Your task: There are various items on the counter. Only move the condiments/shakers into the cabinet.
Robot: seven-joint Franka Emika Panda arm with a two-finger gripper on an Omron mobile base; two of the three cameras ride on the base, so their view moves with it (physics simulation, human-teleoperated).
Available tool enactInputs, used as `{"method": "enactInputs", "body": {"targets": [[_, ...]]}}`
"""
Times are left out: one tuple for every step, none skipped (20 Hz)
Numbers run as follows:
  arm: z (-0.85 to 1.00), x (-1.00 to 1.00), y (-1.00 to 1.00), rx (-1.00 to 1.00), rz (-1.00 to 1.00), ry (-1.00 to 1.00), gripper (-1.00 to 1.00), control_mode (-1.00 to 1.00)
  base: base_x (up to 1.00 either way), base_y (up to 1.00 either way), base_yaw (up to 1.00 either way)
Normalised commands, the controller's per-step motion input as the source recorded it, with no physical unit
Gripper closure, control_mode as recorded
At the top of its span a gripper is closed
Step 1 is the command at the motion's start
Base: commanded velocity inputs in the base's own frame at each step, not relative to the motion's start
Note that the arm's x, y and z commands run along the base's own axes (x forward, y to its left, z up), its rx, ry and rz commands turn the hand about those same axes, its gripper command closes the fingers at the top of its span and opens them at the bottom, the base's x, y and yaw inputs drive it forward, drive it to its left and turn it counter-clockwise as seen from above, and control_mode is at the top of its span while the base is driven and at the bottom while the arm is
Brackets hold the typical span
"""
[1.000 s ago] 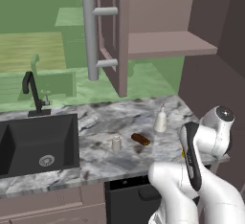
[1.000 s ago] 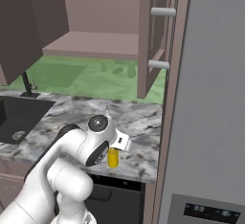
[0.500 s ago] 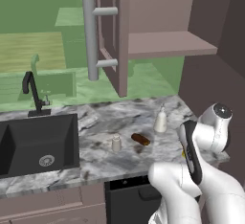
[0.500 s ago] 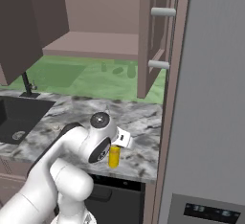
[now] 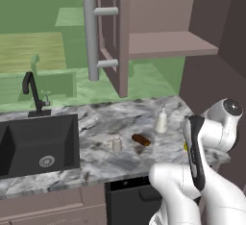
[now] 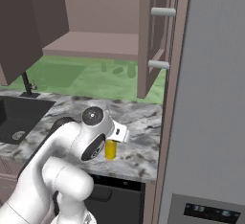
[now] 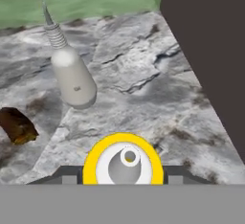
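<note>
**Gripping the yellow squeeze bottle at the surface's right end**

Lifting the yellow squeeze bottle (image 7: 123, 163), the jaws sit on either side of its round body, seen from straight above in the hand view with the gripper (image 7: 123, 173) pressed against its flanks. The bottle is being lifted near the front edge of the surface (image 5: 96, 159), close to its right end (the right base view shows its yellow body (image 6: 110, 150) just below the wrist).

The left base view adds what the others lack: the small grey-white shaker (image 5: 116, 143) toward the middle of the surface; it also shows the black sink (image 5: 36, 142) at the left and the open cabinet (image 5: 168, 43) above with its bar handle (image 5: 89, 39). The white narrow-necked bottle (image 5: 161, 119) stands near the back edge, the brown lump (image 5: 141, 140) between it and the shaker; both appear in the hand view too.
</note>
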Motion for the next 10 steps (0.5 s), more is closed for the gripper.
{"method": "enactInputs", "body": {"targets": [[1.00, -0.28, 0.31, -0.11, 0.00, -0.23, 1.00, -1.00, 0.00, 0.00, 0.00], [1.00, -0.30, 0.28, -0.11, 0.00, -0.21, 1.00, -1.00, 0.00, 0.00, 0.00], [1.00, -0.29, 0.26, -0.12, 0.00, -0.21, 1.00, -1.00, 0.00, 0.00, 0.00], [1.00, -0.33, 0.25, -0.13, 0.00, -0.25, 1.00, -1.00, 0.00, 0.00, 0.00], [1.00, -0.36, 0.25, -0.17, 0.04, -0.29, 1.00, -1.00, 0.00, 0.00, 0.00], [1.00, -0.36, 0.29, -0.21, 0.05, -0.30, 1.00, -1.00, 0.00, 0.00, 0.00], [1.00, -0.36, 0.29, -0.22, 0.07, -0.31, 1.00, -1.00, 0.00, 0.00, 0.00], [1.00, -0.33, 0.24, -0.27, 0.11, -0.36, 1.00, -1.00, 0.00, 0.00, 0.00], [1.00, -0.34, 0.17, -0.27, 0.15, -0.39, 1.00, -1.00, 0.00, 0.00, 0.00], [1.00, -0.44, 0.09, -0.25, 0.14, -0.37, 1.00, -1.00, 0.00, 0.00, 0.00]]}}
